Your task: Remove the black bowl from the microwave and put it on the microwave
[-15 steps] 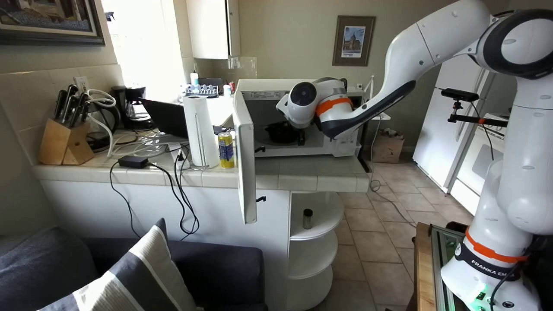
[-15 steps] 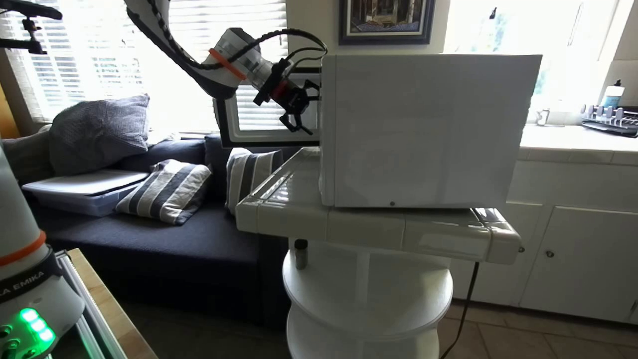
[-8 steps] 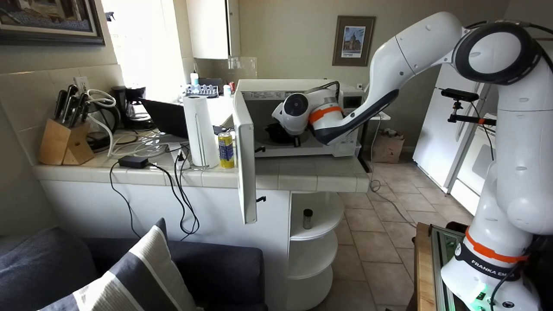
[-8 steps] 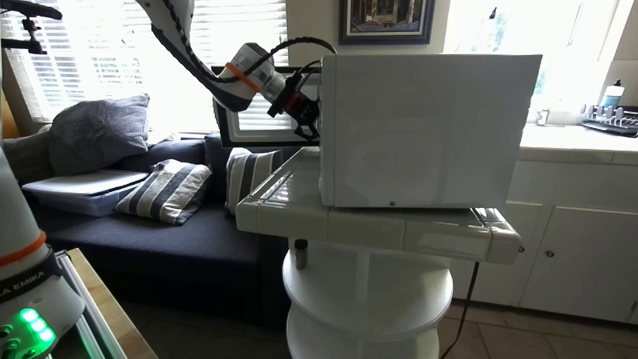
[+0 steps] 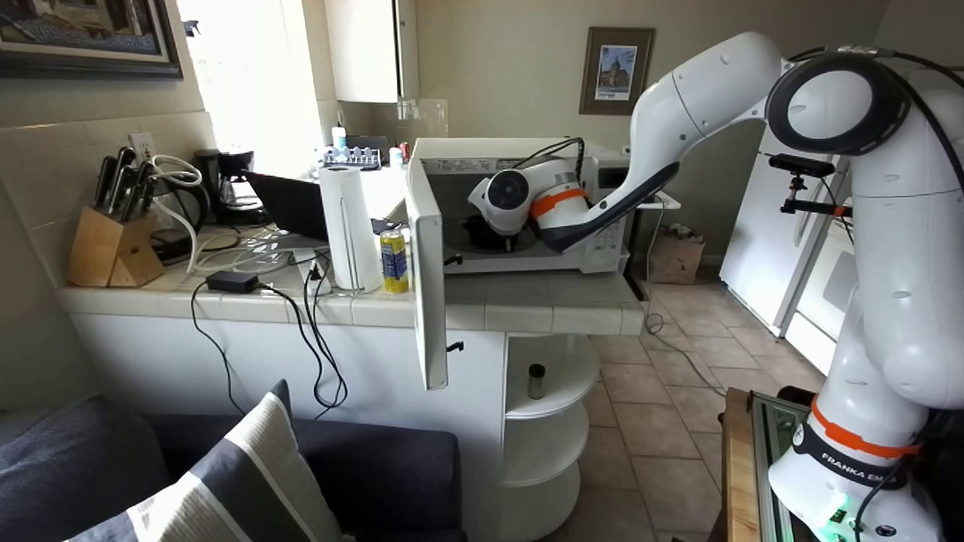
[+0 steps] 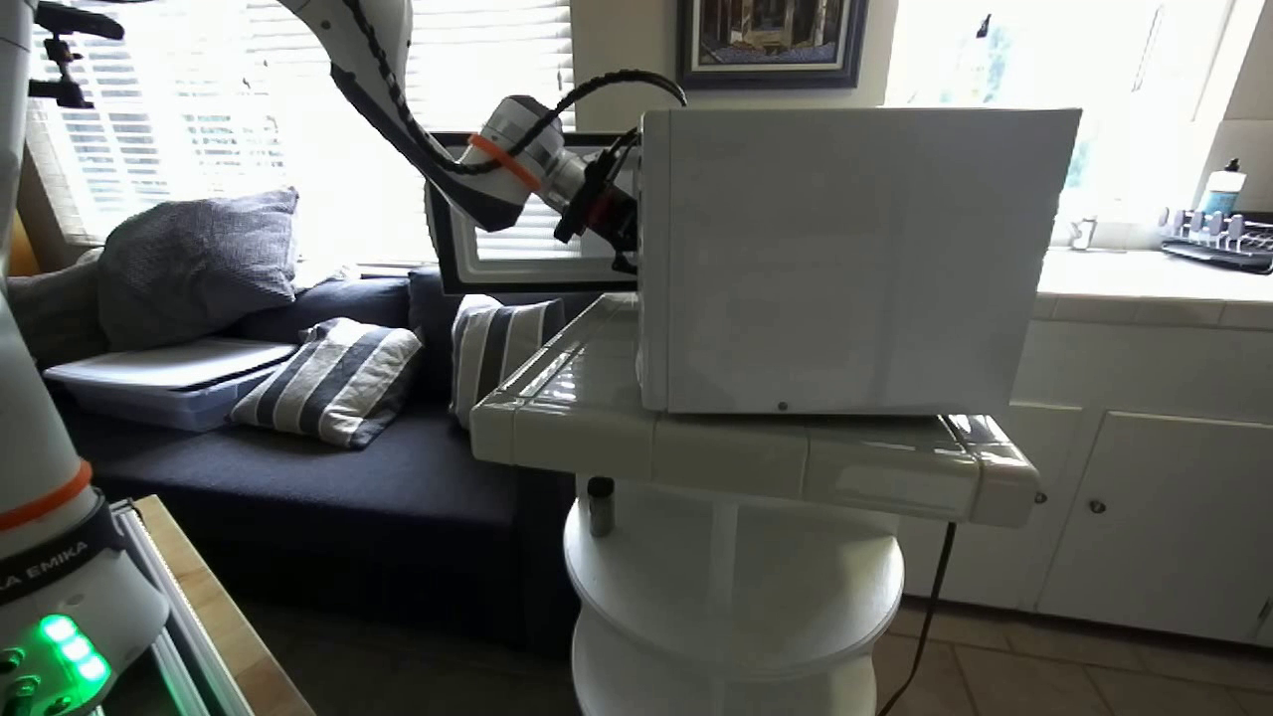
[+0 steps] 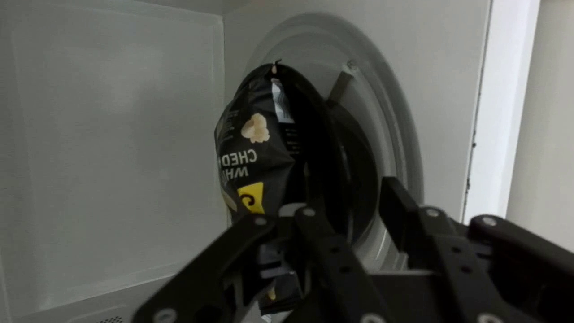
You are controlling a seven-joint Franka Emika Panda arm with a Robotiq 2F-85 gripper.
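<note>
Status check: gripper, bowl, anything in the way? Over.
Gripper open, seemingly straddling one side of black bowl. Bowl inside the microwave, door open. Popcorn bag in bowl, may crowd the grip.

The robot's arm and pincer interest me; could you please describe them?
The arm is white and rounded, with dark trim and orange bands. FRANKA is lettered on a dark band at the base, where green lights glow. Black cables run along it. The pincer is black, with slim jointed fingers and pale bolts.

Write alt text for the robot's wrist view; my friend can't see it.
A black bowl holding a black popcorn-printed bag sits on the turntable inside the microwave. Open jaws show at the bottom, the bowl's rim apparently between them.
</note>
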